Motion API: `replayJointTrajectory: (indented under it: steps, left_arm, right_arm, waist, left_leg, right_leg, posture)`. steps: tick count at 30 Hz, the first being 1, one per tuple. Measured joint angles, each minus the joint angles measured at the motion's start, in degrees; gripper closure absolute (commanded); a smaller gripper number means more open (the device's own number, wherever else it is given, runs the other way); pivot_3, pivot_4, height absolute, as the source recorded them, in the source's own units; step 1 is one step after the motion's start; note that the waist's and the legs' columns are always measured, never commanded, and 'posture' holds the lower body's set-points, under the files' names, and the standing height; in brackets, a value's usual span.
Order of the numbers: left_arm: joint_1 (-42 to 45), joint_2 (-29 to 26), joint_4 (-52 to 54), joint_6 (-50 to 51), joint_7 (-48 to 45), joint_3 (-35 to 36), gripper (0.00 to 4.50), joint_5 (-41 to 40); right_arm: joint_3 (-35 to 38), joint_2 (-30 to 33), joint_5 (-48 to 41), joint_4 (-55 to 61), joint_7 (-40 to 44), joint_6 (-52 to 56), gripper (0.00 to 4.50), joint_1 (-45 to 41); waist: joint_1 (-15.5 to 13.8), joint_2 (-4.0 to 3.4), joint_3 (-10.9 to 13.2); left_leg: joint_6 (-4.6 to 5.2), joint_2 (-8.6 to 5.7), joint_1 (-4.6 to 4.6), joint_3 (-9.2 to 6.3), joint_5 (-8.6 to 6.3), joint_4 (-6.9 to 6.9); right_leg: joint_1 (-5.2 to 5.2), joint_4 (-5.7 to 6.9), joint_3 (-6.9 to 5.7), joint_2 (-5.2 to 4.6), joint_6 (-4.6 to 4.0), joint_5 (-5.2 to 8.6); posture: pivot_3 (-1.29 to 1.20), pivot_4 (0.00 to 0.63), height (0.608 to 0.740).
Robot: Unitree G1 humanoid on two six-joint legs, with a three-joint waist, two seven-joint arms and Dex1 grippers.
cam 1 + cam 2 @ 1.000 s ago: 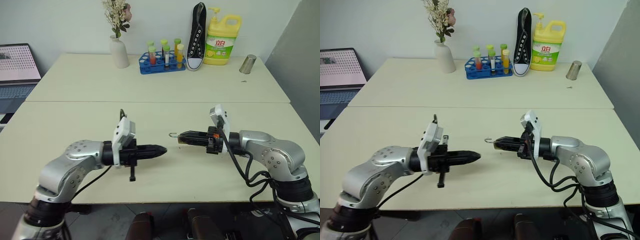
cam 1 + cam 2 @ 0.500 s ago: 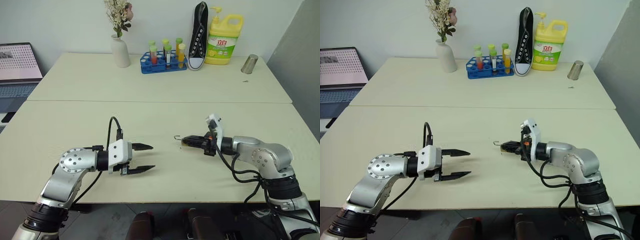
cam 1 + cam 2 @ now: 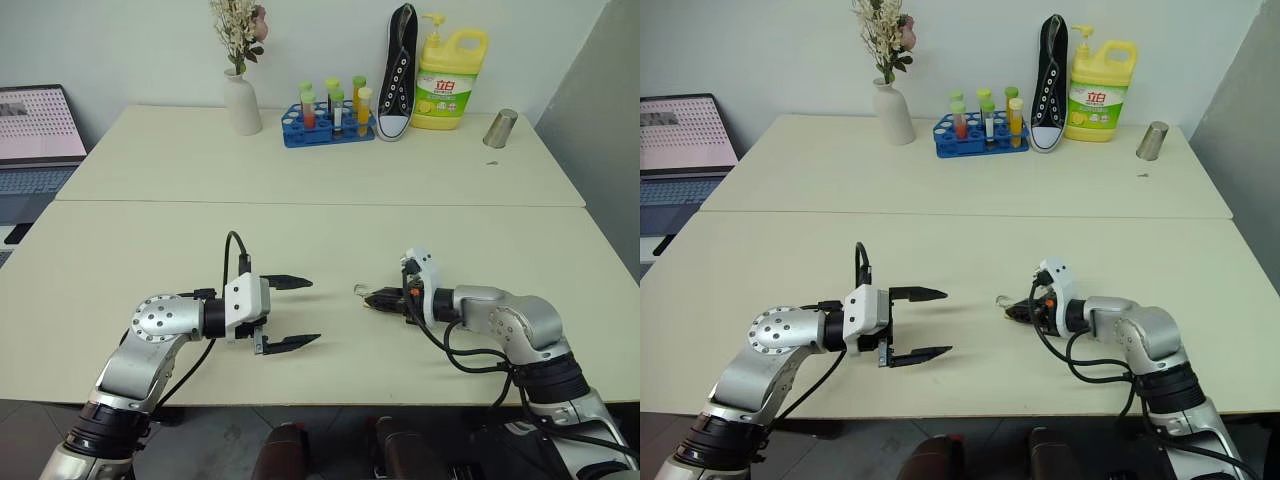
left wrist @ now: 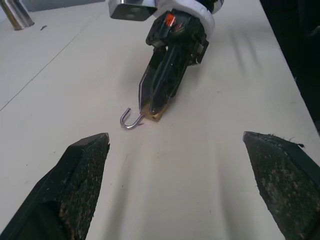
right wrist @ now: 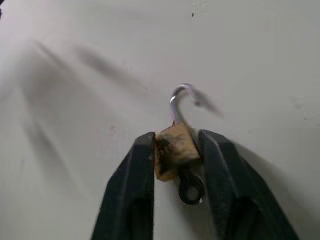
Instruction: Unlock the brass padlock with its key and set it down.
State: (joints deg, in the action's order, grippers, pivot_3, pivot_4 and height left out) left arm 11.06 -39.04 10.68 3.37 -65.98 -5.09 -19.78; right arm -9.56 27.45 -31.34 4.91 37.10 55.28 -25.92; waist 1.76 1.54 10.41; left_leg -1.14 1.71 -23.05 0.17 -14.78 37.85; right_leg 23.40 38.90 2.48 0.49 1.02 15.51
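The brass padlock (image 5: 172,150) sits low at the tabletop just right of centre, its thin silvery shackle (image 5: 175,102) swung open like a hook. My right gripper (image 3: 385,299) is shut on it, one black finger against each side. The key's ring end (image 5: 191,189) shows just behind the padlock body, between the same fingers. My left gripper (image 3: 313,311) stands wide open a short way to the left, pointing at the padlock (image 4: 154,114), with nothing between its fingers (image 4: 85,170).
Along the far table stand a white vase (image 3: 240,105), a blue test-tube rack (image 3: 325,125), a black shoe (image 3: 395,70), a yellow detergent bottle (image 3: 448,80) and a metal cup (image 3: 497,128). A laptop (image 3: 35,135) sits at the far left.
My left gripper has gone from shut to wide open and rolled. My right gripper has sunk toward the tabletop with the padlock between its fingers.
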Motion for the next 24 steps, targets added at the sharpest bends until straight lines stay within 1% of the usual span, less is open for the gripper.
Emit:
replayJointTrajectory:
  steps: [5, 6, 11, 16, 19, 24]
  left_arm:
    - [0.3, 0.0, 1.1, 2.1, -1.2, -0.9, 0.0, -0.8]
    - [0.4, 0.0, 1.3, 2.5, -1.3, -1.1, 0.0, -0.8]
    - [0.4, -0.3, 2.3, 4.6, -0.2, -1.3, 0.0, -0.2]
    - [1.0, -1.2, 2.4, 8.3, 3.0, -1.5, 0.0, 2.3]
    - [1.1, -2.5, 2.6, 9.4, 3.4, -1.6, 0.0, 3.5]
    - [2.0, -1.6, 2.2, 10.1, 1.6, -1.6, 0.0, 1.4]
  right_arm:
    - [-0.1, 4.5, 1.9, 2.6, 2.6, -2.7, 0.17, 1.6]
    - [-0.1, 5.5, 2.2, 3.7, 3.0, -3.4, 0.04, 2.5]
    - [2.3, 10.9, 3.1, 10.7, 4.9, -6.6, 0.04, 7.6]
    - [6.1, 13.7, 2.7, 18.9, 6.3, -8.7, 0.04, 11.5]
    - [7.9, 15.1, 2.2, 22.4, 6.6, -8.7, 0.04, 14.1]
    - [9.3, 17.4, 2.0, 25.9, 6.9, -9.1, 0.04, 17.0]
  waist:
    - [0.0, 0.0, 0.0]
    - [0.0, 0.0, 0.0]
    - [-0.1, 0.0, 0.0]
    - [0.0, 0.01, 0.0]
    - [0.0, 0.01, 0.0]
    - [-0.1, 0.02, 0.0]
  left_leg:
    - [0.0, 0.0, 0.01, 0.0, 0.0, 0.0]
    - [0.0, -0.01, 0.01, -0.02, 0.0, 0.0]
    - [0.0, 0.0, 0.01, -0.01, 0.0, 0.0]
    - [0.0, 0.05, 0.03, -0.04, 0.0, 0.0]
    - [0.0, 0.04, 0.03, -0.01, 0.0, 0.0]
    - [0.0, 0.02, 0.03, -0.02, 0.0, 0.02]
  right_leg:
    - [-0.02, 0.0, 0.0, 0.05, 0.0, 0.0]
    - [-0.02, 0.0, -0.01, 0.06, 0.01, 0.0]
    - [-0.02, 0.0, 0.01, 0.06, 0.01, 0.0]
    - [-0.02, 0.01, 0.0, 0.21, 0.01, 0.01]
    - [-0.02, 0.0, 0.02, 0.21, 0.01, 0.01]
    - [-0.04, 0.0, 0.01, 0.19, 0.01, 0.01]
  posture:
    - [0.0, 0.15, 0.74]
    - [0.0, 0.15, 0.74]
    - [0.0, 0.15, 0.74]
    - [0.0, 0.15, 0.74]
    - [0.0, 0.15, 0.74]
    - [0.0, 0.15, 0.74]
